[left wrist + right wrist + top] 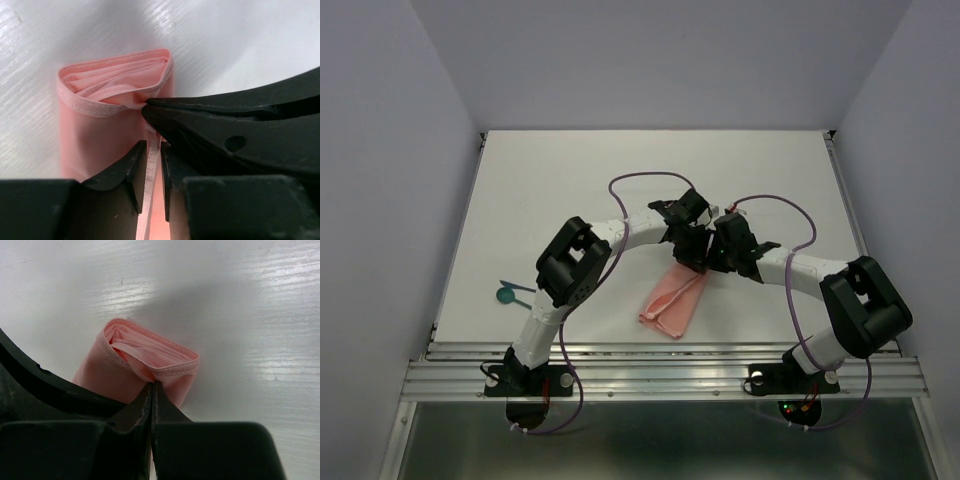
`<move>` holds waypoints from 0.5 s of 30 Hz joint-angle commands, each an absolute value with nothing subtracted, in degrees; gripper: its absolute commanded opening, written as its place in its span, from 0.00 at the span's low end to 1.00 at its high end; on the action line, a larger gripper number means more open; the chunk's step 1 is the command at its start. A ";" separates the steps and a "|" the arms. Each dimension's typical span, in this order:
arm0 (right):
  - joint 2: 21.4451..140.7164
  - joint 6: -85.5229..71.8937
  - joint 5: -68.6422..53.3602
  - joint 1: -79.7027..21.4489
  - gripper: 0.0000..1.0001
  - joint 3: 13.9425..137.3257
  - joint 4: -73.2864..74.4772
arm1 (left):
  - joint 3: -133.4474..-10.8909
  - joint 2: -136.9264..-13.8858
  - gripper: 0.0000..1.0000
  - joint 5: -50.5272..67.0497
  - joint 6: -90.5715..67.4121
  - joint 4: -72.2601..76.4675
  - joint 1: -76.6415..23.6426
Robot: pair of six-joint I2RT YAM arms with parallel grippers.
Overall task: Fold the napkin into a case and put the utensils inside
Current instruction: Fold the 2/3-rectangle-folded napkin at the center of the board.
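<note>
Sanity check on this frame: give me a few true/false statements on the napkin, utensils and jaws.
1. The napkin is folded into a narrow layered strip. True.
2. The utensils are tucked inside it. False: they lie on the table to the left, apart from the napkin.
3. The right jaws are shut on the napkin's hem. True.
4. The left jaws are over by the utensils. False: they are at the napkin's far end beside the right jaws, with a cloth edge between them.
</note>
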State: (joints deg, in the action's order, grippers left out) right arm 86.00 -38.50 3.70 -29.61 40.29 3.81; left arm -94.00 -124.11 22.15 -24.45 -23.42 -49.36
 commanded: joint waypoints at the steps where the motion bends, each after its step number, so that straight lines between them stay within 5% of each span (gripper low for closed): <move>1: 87.01 -41.22 2.81 -30.23 0.01 39.20 0.97 | -94.05 -120.33 0.34 23.82 -24.35 -21.00 -49.22; 10: 86.84 -41.66 2.81 -30.23 0.01 39.20 0.88 | -88.78 -114.53 0.38 24.08 -22.15 -22.94 -47.46; 13: 86.84 -41.75 2.64 -30.23 0.01 39.55 0.79 | -87.19 -113.03 0.25 25.13 -22.15 -22.06 -46.41; 15: 86.92 -41.75 2.46 -30.23 0.01 39.64 0.88 | -86.92 -113.03 0.02 25.05 -22.24 -21.80 -45.79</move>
